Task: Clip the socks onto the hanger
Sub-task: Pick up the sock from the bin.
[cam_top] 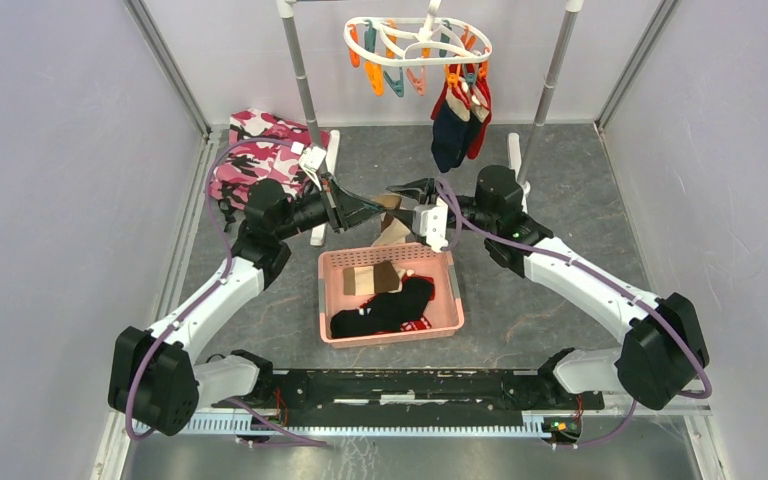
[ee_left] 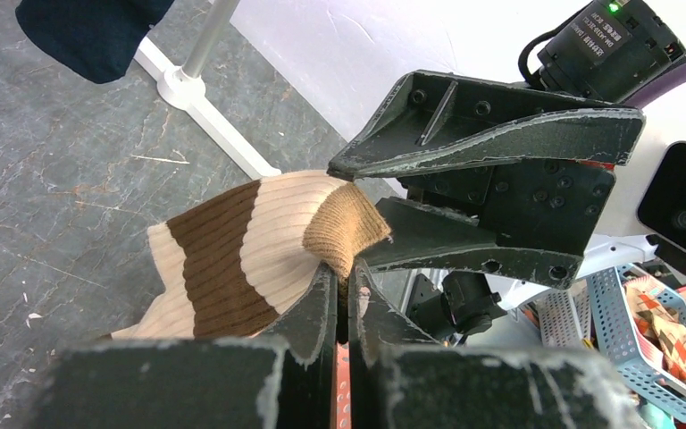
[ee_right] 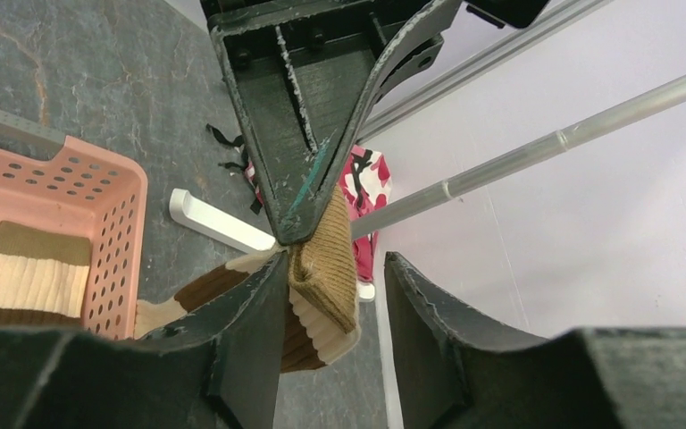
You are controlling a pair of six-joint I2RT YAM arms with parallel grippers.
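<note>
The top external camera looks down from above and behind the arm bases, far enough to take in the whole grey stone-patterned tabletop (cam_top: 560, 180), with the pink perforated plastic basket (cam_top: 324, 300) mid-frame. The left wrist camera sits tight behind the left gripper (ee_left: 344, 281), facing toward the right arm. The right wrist camera, equally close behind the right gripper (ee_right: 335, 264), faces the opposite way. All three views share the beige-and-brown striped ribbed sock (cam_top: 392, 232) by the basket's far rim.
</note>
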